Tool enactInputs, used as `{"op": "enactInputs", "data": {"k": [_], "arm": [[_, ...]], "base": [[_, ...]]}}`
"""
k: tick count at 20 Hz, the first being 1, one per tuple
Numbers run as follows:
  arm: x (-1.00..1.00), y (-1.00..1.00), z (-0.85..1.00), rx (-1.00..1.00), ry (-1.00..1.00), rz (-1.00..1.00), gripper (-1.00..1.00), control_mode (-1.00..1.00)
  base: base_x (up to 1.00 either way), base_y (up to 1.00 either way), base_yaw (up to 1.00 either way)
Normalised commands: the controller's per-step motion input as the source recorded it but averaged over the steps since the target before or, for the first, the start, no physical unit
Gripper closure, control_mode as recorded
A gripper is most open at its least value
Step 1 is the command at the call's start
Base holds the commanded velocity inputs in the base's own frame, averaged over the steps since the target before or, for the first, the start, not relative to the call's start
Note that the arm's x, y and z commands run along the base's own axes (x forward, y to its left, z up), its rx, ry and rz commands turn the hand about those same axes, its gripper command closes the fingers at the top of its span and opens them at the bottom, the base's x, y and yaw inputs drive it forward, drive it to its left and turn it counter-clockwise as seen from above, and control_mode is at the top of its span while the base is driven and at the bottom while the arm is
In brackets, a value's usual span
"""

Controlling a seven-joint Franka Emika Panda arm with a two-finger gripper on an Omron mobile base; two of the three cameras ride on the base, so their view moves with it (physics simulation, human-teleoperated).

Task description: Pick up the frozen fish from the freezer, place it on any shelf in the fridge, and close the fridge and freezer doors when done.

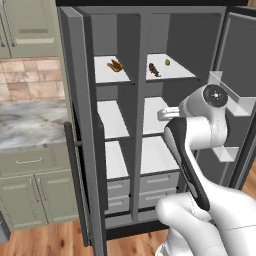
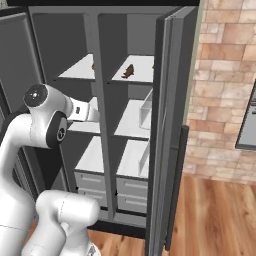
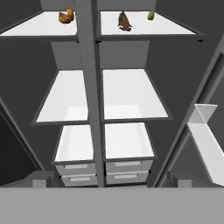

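Observation:
Both fridge and freezer doors stand open: the left door (image 1: 75,100) and the right door (image 2: 172,125), which carries pale bins (image 1: 227,92). The frozen fish (image 3: 124,21) (image 1: 154,70) (image 2: 128,71), a small dark brown lump, lies on the top shelf (image 3: 166,27) of the fridge, the right half, beside a tiny green ball (image 3: 151,15). In the freezer (image 1: 112,125), the left half, an orange-tan lumpy item (image 3: 66,16) sits on the top board. My gripper (image 3: 111,178) is open and holds nothing. It hangs in front of the middle shelves, well below and short of the fish.
Grey drawers (image 3: 105,168) fill the bottom of both halves. A marble counter (image 1: 30,125) with pale cabinets stands left of the appliance. A brick wall (image 2: 225,75) lies to its right, past the open right door. The floor is wood.

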Motion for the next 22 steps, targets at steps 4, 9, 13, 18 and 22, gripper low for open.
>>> {"op": "enactInputs", "data": {"k": [4,9,13,18,22], "arm": [[0.0,0.0,0.0,0.0,0.0,0.0,-1.0,1.0],[0.0,0.0,0.0,0.0,0.0,0.0,-1.0,1.0],[0.0,0.0,0.0,0.0,0.0,0.0,-1.0,1.0],[0.0,0.0,0.0,0.0,0.0,0.0,-1.0,1.0],[0.0,0.0,0.0,0.0,0.0,0.0,-1.0,1.0]], "base": [[-0.24,-0.05,0.0],[-0.25,-0.04,0.0],[-0.31,0.0,0.0],[-0.27,0.0,0.0],[-0.03,0.0,0.0]]}}
